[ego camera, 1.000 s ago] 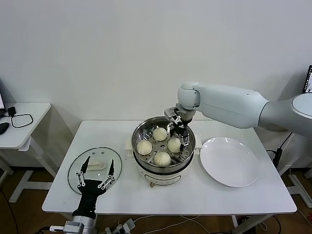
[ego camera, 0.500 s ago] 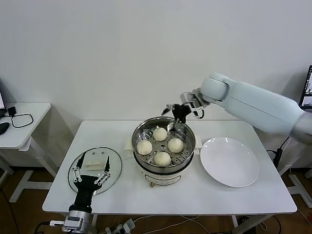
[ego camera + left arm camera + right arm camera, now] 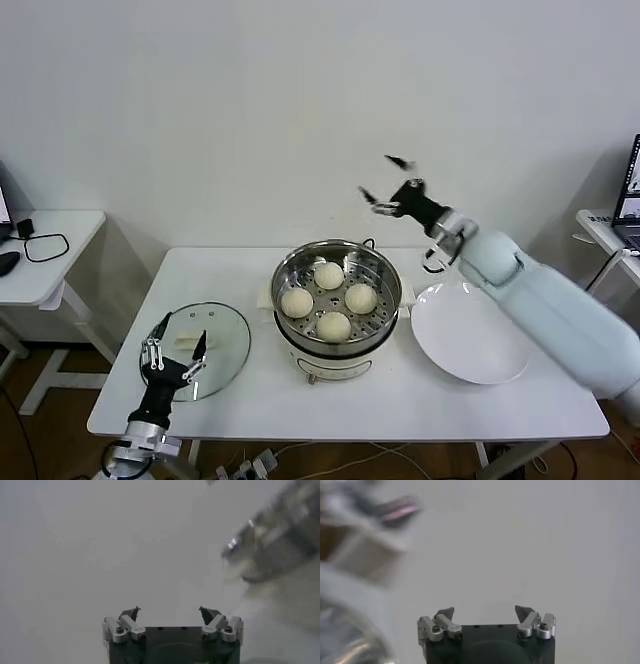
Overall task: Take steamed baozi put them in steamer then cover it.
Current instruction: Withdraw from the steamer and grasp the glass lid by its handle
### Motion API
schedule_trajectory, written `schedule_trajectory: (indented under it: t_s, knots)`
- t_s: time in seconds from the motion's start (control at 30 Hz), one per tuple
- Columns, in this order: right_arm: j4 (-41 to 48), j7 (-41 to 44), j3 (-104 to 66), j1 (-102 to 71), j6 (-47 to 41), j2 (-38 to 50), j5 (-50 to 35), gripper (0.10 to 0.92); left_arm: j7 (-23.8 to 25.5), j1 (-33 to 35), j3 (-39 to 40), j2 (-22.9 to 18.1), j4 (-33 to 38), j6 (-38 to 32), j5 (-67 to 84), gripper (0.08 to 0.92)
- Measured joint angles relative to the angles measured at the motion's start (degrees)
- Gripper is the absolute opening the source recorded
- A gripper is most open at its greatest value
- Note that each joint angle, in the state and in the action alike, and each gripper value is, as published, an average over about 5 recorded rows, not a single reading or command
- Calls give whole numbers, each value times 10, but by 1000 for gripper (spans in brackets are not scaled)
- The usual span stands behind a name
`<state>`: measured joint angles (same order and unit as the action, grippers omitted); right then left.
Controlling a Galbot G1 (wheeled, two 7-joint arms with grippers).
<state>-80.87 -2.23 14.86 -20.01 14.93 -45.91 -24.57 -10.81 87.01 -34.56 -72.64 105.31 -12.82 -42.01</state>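
Several cream-white steamed baozi [image 3: 333,325] sit on the perforated tray of the shiny steamer [image 3: 288,268] at the table's middle. The clear glass cover [image 3: 228,345] with its white handle [image 3: 186,342] lies flat on the table to the left. My left gripper [image 3: 176,342] is open and empty, held well above the table. My right gripper [image 3: 386,180] is open and empty, raised high behind and right of the steamer, in front of the wall. The left wrist view [image 3: 169,612] shows a blurred steamer [image 3: 272,540]; the right wrist view [image 3: 484,611] shows mainly wall.
A flat white plate [image 3: 470,330] lies right of the steamer. A small side table [image 3: 45,255] with a black cable stands at far left. The wall rises behind the table [image 3: 400,405].
My right gripper has lifted out of the steamer and swung up and to the right, empty. My left gripper has drawn back toward the near left edge of the cover.
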Motion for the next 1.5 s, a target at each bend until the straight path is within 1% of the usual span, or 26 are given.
schedule_trajectory:
  t_s: [0.23, 0.57, 0.93, 1.5]
  knots:
    - [-28, -67, -175, -184, 19, -31, 4, 823, -15, -20, -14, 13, -63, -5, -145, 823]
    - [-57, -103, -320, -354, 32, -79, 15, 823, -36, -58, -12, 21, -145, -13, -274, 823]
    - [-56, -110, -380, -432, 45, -116, 32, 823, -49, -98, -5, 20, -186, -3, -334, 823]
    - [-54, -115, -412, -475, 51, -145, 50, 823, -61, -152, 20, 16, -236, 24, -361, 823]
